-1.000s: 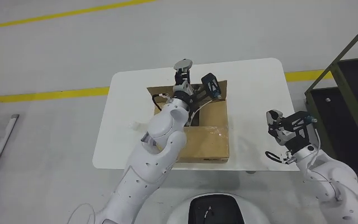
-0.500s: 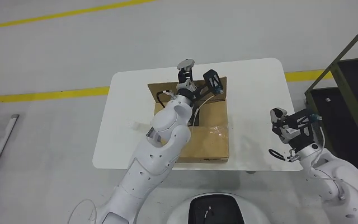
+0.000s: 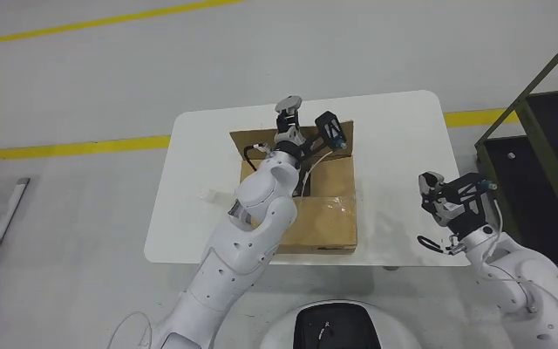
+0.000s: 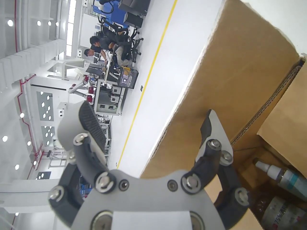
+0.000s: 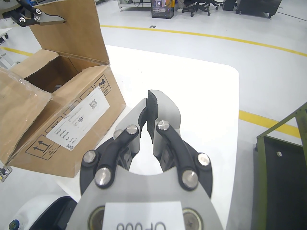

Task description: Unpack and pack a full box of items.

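while the left gripper (image 4: 147,114) gapes by the box flap (image 4: 239,72), the right gripper (image 5: 149,106) sits closed.

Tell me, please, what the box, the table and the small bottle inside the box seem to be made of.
Box: brown corrugated cardboard with a matte finish; the wavy inner layer shows along a flap's cut edge.
Table: a white, smooth, slightly shiny top, perhaps laminate or painted board; the look leaves it open.
Bottle: a see-through body with a white cap, probably plastic.
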### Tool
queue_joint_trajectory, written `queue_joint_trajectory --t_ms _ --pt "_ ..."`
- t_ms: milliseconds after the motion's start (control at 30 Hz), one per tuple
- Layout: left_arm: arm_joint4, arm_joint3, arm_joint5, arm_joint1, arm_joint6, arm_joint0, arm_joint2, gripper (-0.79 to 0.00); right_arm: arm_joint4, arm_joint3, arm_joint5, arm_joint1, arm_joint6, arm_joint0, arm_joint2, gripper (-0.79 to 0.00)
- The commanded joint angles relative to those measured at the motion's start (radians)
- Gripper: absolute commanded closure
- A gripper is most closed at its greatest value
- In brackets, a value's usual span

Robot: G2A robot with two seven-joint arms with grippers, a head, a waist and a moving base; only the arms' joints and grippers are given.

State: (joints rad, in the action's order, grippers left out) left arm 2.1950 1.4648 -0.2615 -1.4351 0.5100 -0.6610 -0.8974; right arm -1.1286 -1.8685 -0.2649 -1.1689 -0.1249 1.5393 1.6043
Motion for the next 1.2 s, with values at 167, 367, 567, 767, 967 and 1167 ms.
queue_joint_trajectory --t_ms 167,367,567,767,967,1167 --pt "-0.039 -0.082 0.050 -0.026 0.128 0.045 -0.016 -0.785 -0.005 -0.010 0.002 -0.001 0.004 0.004 -0.011 0.000" --pt "0.021 -0.182 0.062 -0.047 0.145 0.091 0.025 -0.785 -0.007 -0.018 0.004 -0.002 0.007 0.008 -0.016 0.000" --pt "0.033 -0.239 0.052 -0.066 0.162 0.112 0.047 -0.785 -0.011 -0.026 0.007 -0.002 0.004 0.009 -0.023 0.000" --pt "0.037 -0.276 0.038 -0.077 0.186 0.119 0.036 -0.785 -0.014 -0.023 0.005 -0.002 -0.006 0.007 -0.032 0.000" --pt "0.043 -0.288 0.025 -0.085 0.182 0.121 0.027 -0.785 -0.017 -0.017 0.001 -0.003 -0.013 -0.002 -0.044 0.000" --pt "0.023 -0.266 0.035 -0.089 0.162 0.109 -0.002 -0.785 -0.009 -0.015 -0.002 -0.003 -0.016 -0.015 -0.047 0.000"
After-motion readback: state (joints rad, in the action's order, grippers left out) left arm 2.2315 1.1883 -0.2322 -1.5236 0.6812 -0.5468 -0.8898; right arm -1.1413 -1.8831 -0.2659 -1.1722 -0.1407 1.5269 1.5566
